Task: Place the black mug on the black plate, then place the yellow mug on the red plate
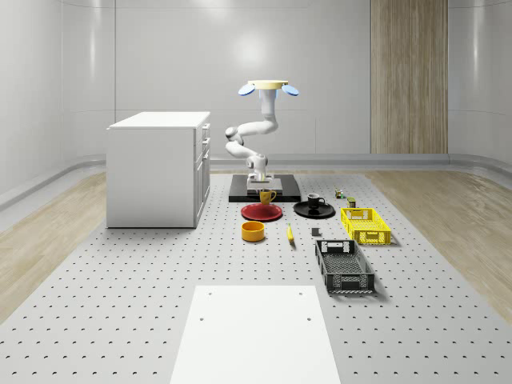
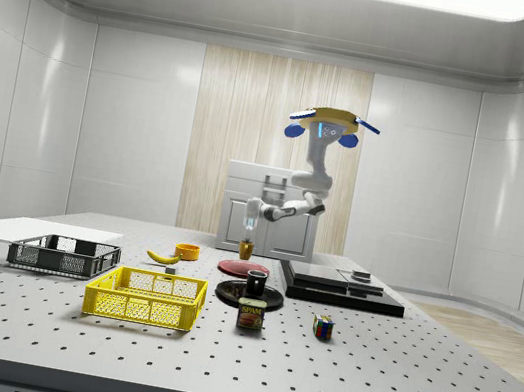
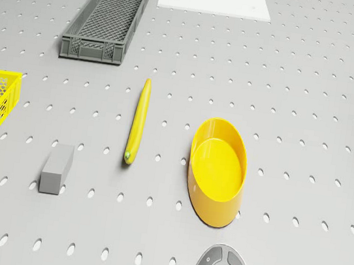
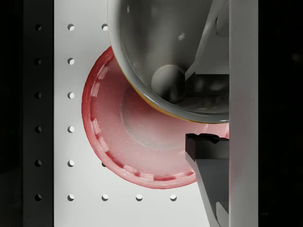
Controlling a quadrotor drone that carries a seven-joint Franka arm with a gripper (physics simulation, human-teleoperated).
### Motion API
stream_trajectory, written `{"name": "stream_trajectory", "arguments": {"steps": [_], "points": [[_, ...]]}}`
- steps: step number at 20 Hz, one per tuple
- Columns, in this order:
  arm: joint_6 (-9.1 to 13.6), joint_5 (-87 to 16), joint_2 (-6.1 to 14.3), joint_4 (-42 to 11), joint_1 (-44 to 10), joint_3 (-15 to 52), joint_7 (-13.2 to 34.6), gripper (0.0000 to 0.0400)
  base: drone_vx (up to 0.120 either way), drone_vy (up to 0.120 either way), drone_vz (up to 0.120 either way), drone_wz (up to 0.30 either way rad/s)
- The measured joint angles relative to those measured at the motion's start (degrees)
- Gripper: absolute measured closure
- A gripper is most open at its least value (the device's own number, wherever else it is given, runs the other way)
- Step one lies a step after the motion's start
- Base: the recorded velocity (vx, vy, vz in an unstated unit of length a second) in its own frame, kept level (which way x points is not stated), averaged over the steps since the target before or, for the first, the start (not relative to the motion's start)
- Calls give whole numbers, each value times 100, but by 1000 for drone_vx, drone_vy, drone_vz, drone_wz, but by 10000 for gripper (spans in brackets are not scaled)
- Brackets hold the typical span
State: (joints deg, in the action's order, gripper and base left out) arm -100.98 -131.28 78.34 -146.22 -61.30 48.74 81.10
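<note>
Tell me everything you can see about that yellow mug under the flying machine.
The yellow mug is glossy, like glazed ceramic, with one handle at its side and a pale grey inside seen in the wrist view. It is upright, gripped at its rim by the end effector, held just above the red plate at that plate's middle. Only the end effector touches it.
</note>
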Motion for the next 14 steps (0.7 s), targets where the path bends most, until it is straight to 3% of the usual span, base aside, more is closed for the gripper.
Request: {"name": "stream_trajectory", "arguments": {"steps": [14], "points": [[-350, -92, -62, 501, 157, -164, -468, 290, 0, 0, 0, 0]]}}
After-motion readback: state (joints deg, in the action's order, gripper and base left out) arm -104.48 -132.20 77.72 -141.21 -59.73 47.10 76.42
